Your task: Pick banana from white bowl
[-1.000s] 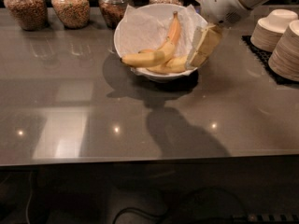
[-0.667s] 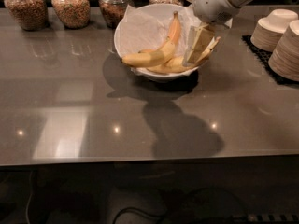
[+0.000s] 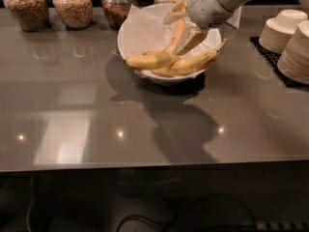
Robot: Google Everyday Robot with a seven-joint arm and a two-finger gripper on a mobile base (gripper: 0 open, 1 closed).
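The white bowl (image 3: 137,30), lined with crinkled white paper, stands at the back middle of the grey table. Three bananas lie in it. The banana (image 3: 153,59) is orange and rises toward the back, behind a yellow one on the left. A straighter yellow banana (image 3: 199,59) with a thin pointed stem lies in front of it on the right. My gripper (image 3: 182,29) reaches into the bowl from the upper right. It is open, with one finger (image 3: 174,16) left of the orange banana and the other finger (image 3: 192,39) right of it.
Several glass jars (image 3: 72,6) of grains stand along the back left. Stacks of small cream bowls (image 3: 285,28) sit on a black mat at the right. The table's front edge runs across the lower part of the view.
My gripper has moved left and down into the bowl, from beside the bowl's right rim to straddling the orange banana. The bananas have not moved.
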